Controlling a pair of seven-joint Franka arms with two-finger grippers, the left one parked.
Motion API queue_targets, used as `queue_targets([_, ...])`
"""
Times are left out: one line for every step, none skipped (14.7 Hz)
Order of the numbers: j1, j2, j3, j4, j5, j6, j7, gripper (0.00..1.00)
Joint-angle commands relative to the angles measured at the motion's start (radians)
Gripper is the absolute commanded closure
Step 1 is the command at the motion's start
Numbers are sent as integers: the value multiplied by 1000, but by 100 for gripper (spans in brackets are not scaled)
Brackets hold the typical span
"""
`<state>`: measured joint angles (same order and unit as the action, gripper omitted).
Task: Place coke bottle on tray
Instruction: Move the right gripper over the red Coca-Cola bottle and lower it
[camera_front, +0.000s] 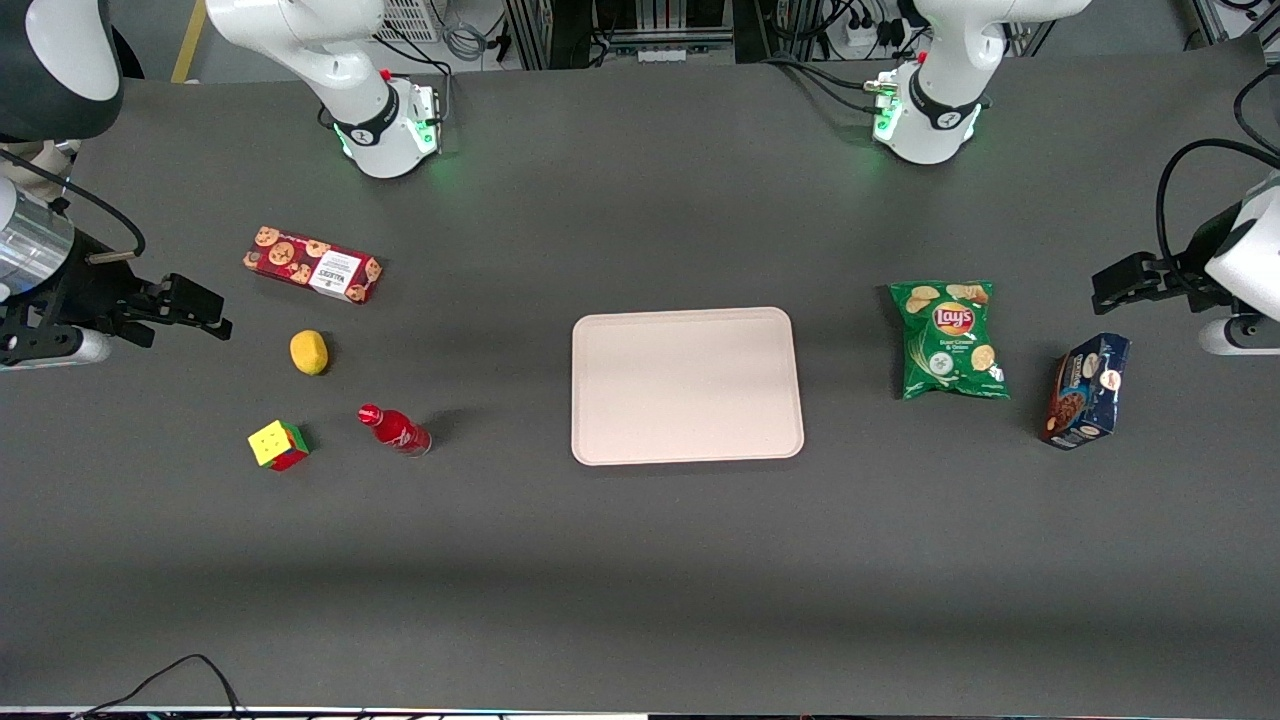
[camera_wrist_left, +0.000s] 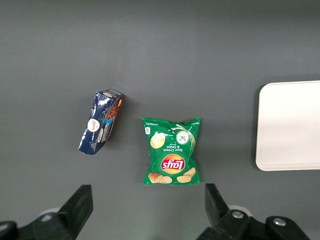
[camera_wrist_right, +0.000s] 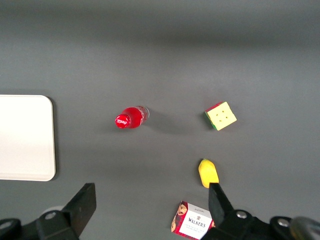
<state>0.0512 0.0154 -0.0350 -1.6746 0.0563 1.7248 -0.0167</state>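
Nothing of the task was done yet. Nearest the front camera, the small red coke bottle (camera_front: 394, 429) with its red cap stood upright on the dark grey table (camera_front: 640, 560), beside a multicoloured puzzle cube (camera_front: 278, 445) and untouched. The large pale pinkish-beige rectangular tray (camera_front: 687, 385) lay bare at the table's middle, well apart from the bottle. Farther off sat a yellow lemon (camera_front: 309, 352) and a red cookie box (camera_front: 312, 264). The right arm's black two-finger gripper (camera_front: 190, 308) hovered high at the working arm's end, fingers spread, holding nothing. Reaching, grasping, carrying and setting down all remained.
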Motion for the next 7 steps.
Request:
queue_targets([13, 6, -11, 27, -13, -24, -15, 0])
queue_targets([13, 6, -11, 27, -13, -25, -15, 0])
queue_targets([13, 12, -11, 29, -25, -25, -14, 0])
queue_targets([15, 15, -11, 29, -27, -25, -15, 0])
queue_targets([15, 20, -10, 29, -27, -25, -17, 0])
queue_targets([16, 34, 0, 30, -29, -22, -17, 0])
queue_targets([28, 53, 6, 32, -39, -21, -17, 0])
